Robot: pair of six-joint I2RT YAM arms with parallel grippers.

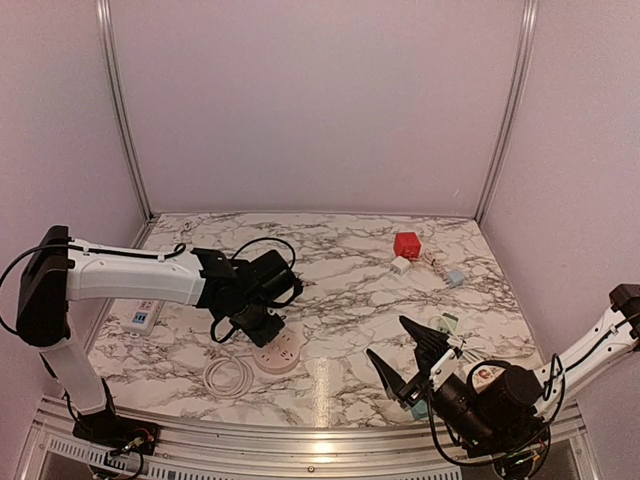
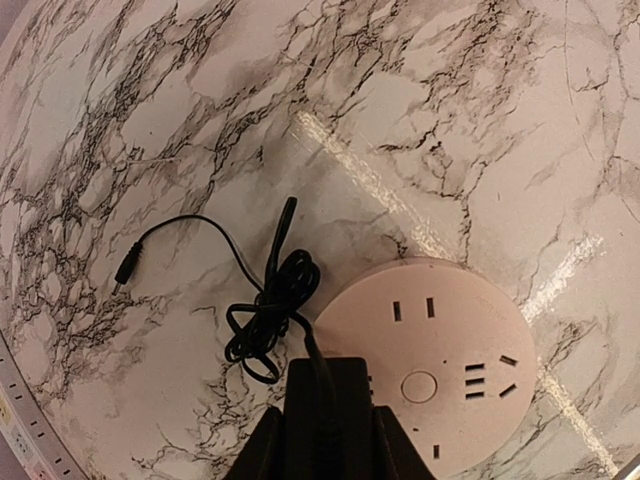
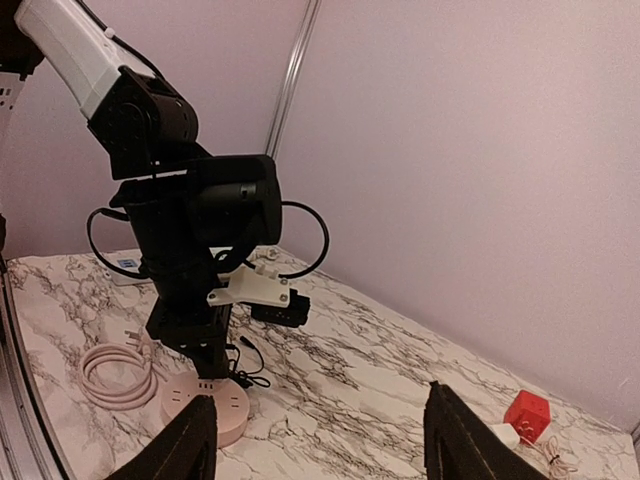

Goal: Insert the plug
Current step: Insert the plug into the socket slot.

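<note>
Left gripper [image 2: 328, 452] is clamped on the black plug [image 2: 326, 395] over the socket's [image 2: 440, 340] edge. Right gripper [image 1: 400, 353] is released, well right of the socket.

The worktop [image 1: 350, 300] is white marble with black and grey veining. The round socket [image 2: 445, 345] is pale pink; the coiled cord [image 1: 228, 377] matches. The plug [image 2: 325, 400] and its cable [image 2: 265, 320] are black. The cube [image 1: 407, 244] is red.

White shells along left arm [image 1: 130, 275], black housings at the joints. Black cable [image 1: 268, 239] looped at twelve o'clock of the wrist, white bracket [image 3: 250, 290] beneath. Right arm [image 1: 590, 350] white too, black wrist motor. Right gripper [image 3: 320, 395] with dark tapered fingers [image 3: 455, 440].
</note>
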